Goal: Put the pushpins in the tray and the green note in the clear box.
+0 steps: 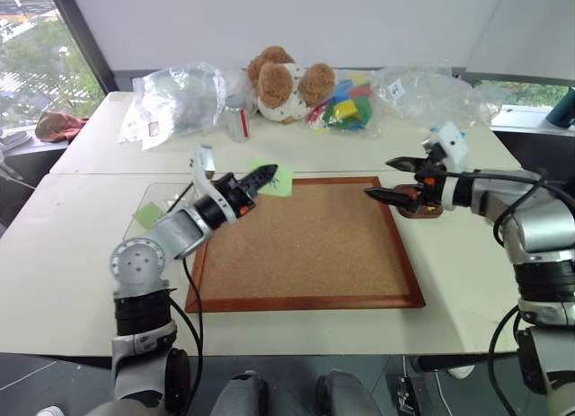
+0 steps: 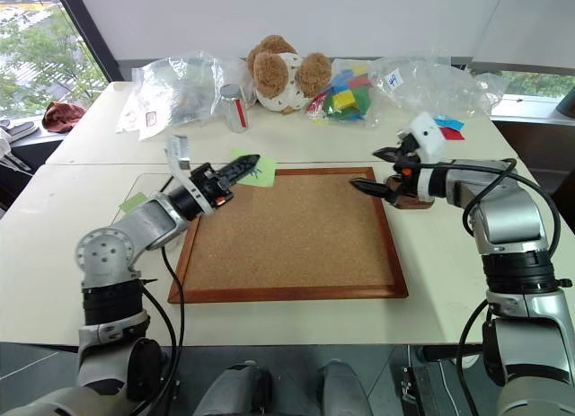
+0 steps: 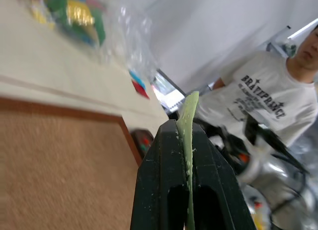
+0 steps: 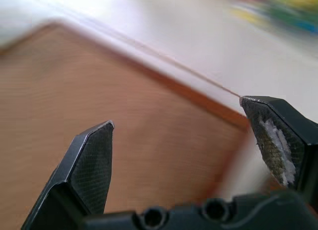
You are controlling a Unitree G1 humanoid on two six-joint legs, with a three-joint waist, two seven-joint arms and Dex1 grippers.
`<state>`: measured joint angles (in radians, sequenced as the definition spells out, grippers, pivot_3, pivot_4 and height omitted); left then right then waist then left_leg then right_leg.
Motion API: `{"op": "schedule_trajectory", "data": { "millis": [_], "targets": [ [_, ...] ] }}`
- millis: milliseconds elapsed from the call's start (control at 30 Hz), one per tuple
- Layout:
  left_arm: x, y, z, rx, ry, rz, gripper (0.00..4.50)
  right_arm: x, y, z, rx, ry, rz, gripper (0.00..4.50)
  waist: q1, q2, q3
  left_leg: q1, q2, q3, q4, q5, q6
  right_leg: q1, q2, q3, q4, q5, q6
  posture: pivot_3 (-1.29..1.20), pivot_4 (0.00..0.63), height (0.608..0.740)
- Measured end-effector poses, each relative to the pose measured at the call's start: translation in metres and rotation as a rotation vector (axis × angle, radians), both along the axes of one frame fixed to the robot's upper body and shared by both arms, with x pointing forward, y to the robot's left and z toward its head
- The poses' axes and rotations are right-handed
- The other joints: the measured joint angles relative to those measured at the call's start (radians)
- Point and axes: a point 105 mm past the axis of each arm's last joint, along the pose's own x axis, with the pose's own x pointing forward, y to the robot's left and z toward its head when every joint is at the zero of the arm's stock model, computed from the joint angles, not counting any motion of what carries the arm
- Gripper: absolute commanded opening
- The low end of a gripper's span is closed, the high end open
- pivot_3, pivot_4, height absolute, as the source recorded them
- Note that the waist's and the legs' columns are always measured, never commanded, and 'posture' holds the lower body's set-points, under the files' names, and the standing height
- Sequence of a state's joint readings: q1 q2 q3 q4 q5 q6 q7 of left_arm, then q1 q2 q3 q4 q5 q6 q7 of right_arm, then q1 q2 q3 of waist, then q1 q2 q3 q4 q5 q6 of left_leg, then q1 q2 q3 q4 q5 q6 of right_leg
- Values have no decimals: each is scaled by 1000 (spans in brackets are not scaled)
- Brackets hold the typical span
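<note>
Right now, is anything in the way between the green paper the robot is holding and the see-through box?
Nothing visible blocks it. The left gripper pinches the green note over the corkboard's far left corner. The clear box lies on the table just left of the board, with the left arm above it.

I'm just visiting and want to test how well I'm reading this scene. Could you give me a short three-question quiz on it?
1. True or false: the left gripper is shut on the green note.
2. The right gripper's fingers are: A) open and empty, B) shut on a pin, C) shut on the note.
3. Fill in: the tray sits just outside the corkboard's ____ edge, on the robot's own sides.

Key: 1 true; 2 A; 3 right.
</note>
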<state>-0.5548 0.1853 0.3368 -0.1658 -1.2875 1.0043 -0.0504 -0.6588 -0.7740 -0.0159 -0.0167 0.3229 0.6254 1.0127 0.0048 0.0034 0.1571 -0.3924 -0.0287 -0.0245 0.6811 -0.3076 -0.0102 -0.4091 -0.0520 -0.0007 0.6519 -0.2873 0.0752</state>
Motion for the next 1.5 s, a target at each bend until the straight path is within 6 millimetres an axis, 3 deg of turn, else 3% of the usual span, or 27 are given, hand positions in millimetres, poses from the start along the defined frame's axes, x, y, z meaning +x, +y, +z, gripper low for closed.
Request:
{"op": "schedule_trajectory", "data": {
  "millis": [100, 300, 533, 800, 900, 1133, 1367, 1500],
  "targets": [
    [-2, 17, 8, 42, -35, 108, 0, -16, 22, 5, -12, -5, 143, 4442, 2, 0, 0, 0, 0, 0, 0, 0, 0, 0, 0, 0, 0, 0, 0, 0, 150, 740],
    [-13, 69, 24, 179, -81, 408, 0, -32, 49, -9, -74, 32, 329, 4442, 5, 0, 0, 0, 0, 0, 0, 0, 0, 0, -1, 0, 0, 0, 0, 0, 150, 740],
    [-22, 154, 10, 560, -19, 671, 0, -36, 66, -9, -68, 35, 444, 4442, 2, -1, 1, 0, 0, -1, -2, 0, 0, -1, 0, 0, -1, 0, -1, 0, 150, 740],
    [-1, 162, -49, 811, 116, 549, 0, -42, 75, -10, -71, 33, 503, 4442, 6, -2, 1, -1, -1, -1, -2, -1, 2, 0, -3, 0, -3, 0, -1, 0, 150, 740],
    [7, 168, -59, 852, 138, 543, 877, -42, 74, -12, -71, 30, 492, 4500, 5, -2, 1, -1, -1, -1, -4, -1, 2, -2, -3, 0, -3, 0, -1, 0, 150, 740],
    [20, 177, -59, 925, 103, 509, 4387, -43, 69, -14, -69, 27, 442, 4500, 3, -2, 1, -1, -1, -1, -5, -1, 2, -3, -3, 0, -3, 0, -1, 0, 150, 740],
    [26, 174, -38, 956, 5, 474, 4456, -43, 68, -16, -65, 27, 423, 4500, 3, -2, 1, -2, -1, -1, -5, -1, 2, -3, -3, 0, -3, 0, 0, 0, 150, 740],
    [23, 166, -16, 957, -76, 433, 4456, -43, 67, -16, -69, 27, 419, 4500, 2, -3, 2, -2, -1, -1, -5, -1, 2, -3, -3, 0, -3, 0, 0, 0, 150, 740]
  ]
}}
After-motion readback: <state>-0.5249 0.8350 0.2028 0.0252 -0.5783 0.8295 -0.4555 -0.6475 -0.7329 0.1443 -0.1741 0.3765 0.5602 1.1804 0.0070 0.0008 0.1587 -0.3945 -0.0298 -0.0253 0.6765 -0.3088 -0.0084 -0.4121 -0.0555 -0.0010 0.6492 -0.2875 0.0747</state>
